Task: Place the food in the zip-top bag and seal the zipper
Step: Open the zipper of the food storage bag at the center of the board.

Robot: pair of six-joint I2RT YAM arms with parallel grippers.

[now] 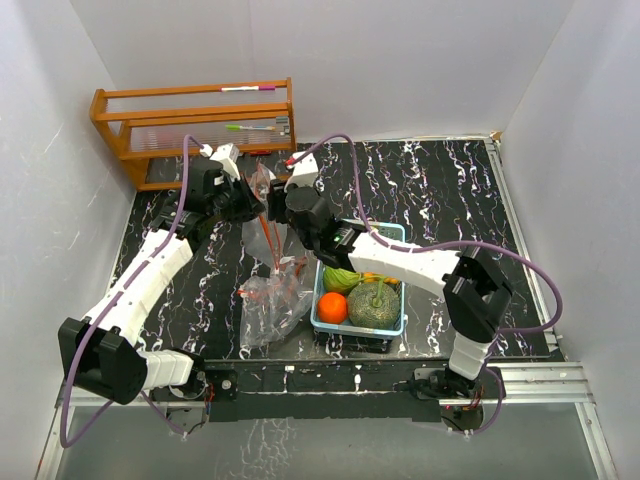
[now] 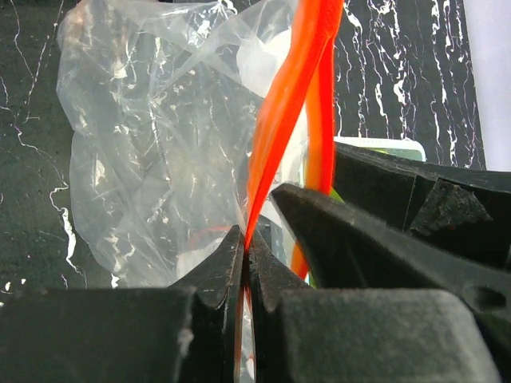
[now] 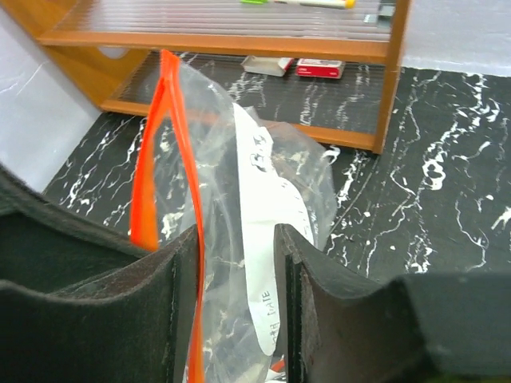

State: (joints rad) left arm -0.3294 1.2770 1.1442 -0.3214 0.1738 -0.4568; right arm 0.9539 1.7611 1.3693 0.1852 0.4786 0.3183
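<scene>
The clear zip-top bag (image 1: 268,300) with an orange zipper (image 1: 268,225) is held up by its top between both grippers; its lower part hangs free. My left gripper (image 1: 248,200) is shut on the orange zipper strip (image 2: 279,120), pinched between the fingertips (image 2: 227,255). My right gripper (image 1: 283,208) is open, its fingers (image 3: 180,263) astride the bag's top (image 3: 255,207), with the zipper edge (image 3: 172,120) against the left finger. The food sits in the light-blue basket (image 1: 392,235): an orange (image 1: 333,307), a netted melon (image 1: 374,305), a green cabbage-like ball (image 1: 340,279) and a yellow-orange pepper (image 1: 383,279).
A wooden rack (image 1: 195,125) with pens stands at the back left, also in the right wrist view (image 3: 239,44). White walls close in the black marbled table (image 1: 440,190) on three sides. The right arm reaches over the basket.
</scene>
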